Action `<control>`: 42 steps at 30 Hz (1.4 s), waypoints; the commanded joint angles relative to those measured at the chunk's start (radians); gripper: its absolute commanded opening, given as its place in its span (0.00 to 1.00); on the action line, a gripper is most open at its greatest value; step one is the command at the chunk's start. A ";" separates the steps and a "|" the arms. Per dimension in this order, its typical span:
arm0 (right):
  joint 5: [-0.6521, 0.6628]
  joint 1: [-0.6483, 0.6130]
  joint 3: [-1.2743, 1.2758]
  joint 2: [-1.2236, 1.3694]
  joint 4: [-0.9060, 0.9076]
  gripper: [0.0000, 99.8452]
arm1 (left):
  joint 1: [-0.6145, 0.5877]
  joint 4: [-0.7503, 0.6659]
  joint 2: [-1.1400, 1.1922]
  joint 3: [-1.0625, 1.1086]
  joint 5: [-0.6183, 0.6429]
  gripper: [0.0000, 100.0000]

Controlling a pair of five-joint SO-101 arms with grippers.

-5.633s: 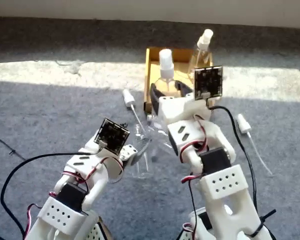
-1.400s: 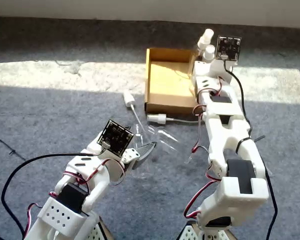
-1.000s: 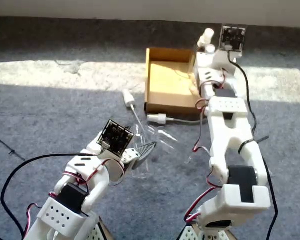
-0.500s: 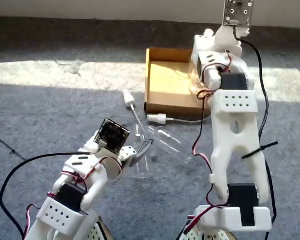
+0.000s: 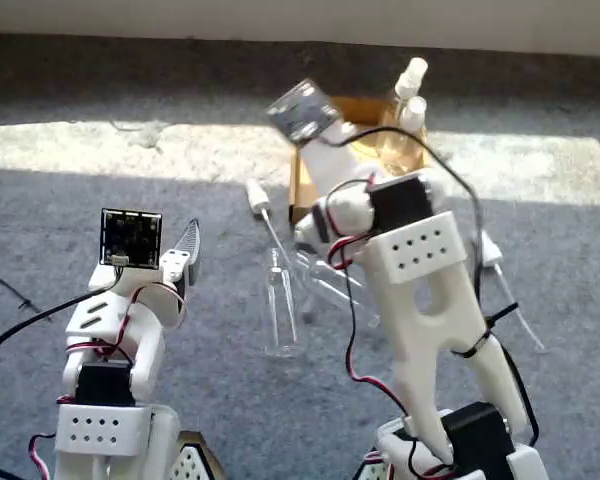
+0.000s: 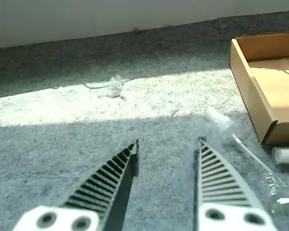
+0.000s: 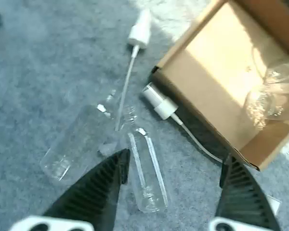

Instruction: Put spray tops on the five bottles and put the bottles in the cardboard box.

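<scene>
- The left gripper (image 6: pixel 166 144) is open and holds nothing, up over the grey carpet (image 6: pixel 62 130).
- The right gripper (image 7: pixel 176 166) is open wide above two bare bottles (image 7: pixel 147 173) lying down.
- From high up, two capped bottles (image 5: pixel 410 120) stand in the cardboard box (image 7: pixel 216 57).
- The left wrist view shows a loose spray top (image 6: pixel 216 117) near the box.

Left gripper (image 6: pixel 167 144) was drawn away from above the loose bottle (image 5: pixel 280 312), raised, to the left and a little to the far side; its jaws are still apart. The bottle was left on the carpet (image 5: pixel 130 190) at centre, apparently lying with its neck to the far side, though this is hard to tell. Right gripper (image 7: pixel 176 159) was withdrawn from the far right corner of the cardboard box (image 7: pixel 216 67) to above the box's near edge, jaws wide. A second topped bottle (image 5: pixel 410 112) was left in that corner.
</scene>
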 commanded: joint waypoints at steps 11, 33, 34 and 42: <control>0.040 -0.097 0.219 0.243 -0.277 0.25 | -0.125 -0.041 -0.005 -0.045 0.017 0.18; 0.087 0.065 0.487 0.254 -0.501 0.14 | -0.070 -0.060 -0.004 -0.018 0.012 0.18; 0.084 0.077 0.492 0.254 -0.501 0.12 | -0.070 -0.060 -0.004 -0.018 0.012 0.18; -0.078 0.053 0.493 0.252 -0.493 0.21 | -0.070 -0.060 -0.004 -0.016 0.012 0.18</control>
